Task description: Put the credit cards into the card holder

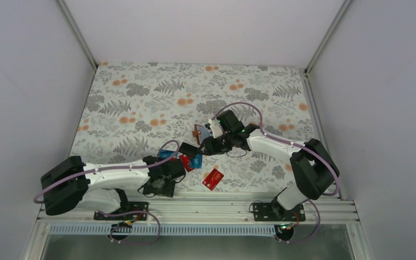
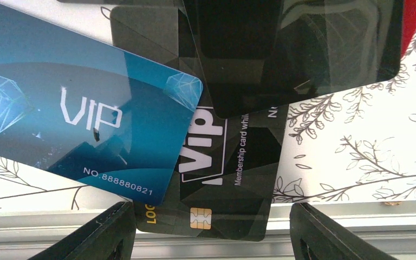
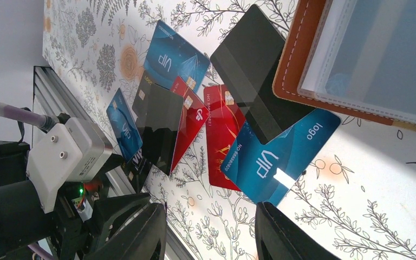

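1. Left claw (image 2: 215, 238): fingers wide apart, nothing between them. It hangs low over the card pile, toward the near edge of the table (image 1: 141, 92).
2. Below it, a blue VIP card (image 2: 81, 108) lies partly over a black chip card (image 2: 222, 179). A dark card (image 2: 292, 49) covers that one's far end.
3. Right claw (image 3: 211, 233): fingers partway apart, gripping nothing; only the floral cloth (image 3: 357, 179) shows in the gap. It points at the pile from the holder's side.
4. Card holder (image 3: 295, 70): about mid-table, lying open with its brown stitched rim showing and its clear sleeves (image 3: 368, 54) facing up. Cannot tell whether any sleeve has a card in it.
5. A plain black card (image 3: 254, 81) has one edge right against the holder's rim and lies over a second blue card (image 3: 279, 157). That blue card's corner comes just beside one finger of the right claw.
6. Two red cards (image 3: 222, 141) lie fanned next to it, partly under the blue and black ones.
7. A lone red card (image 1: 213, 179) lies close to the table's near edge, apart from the pile.
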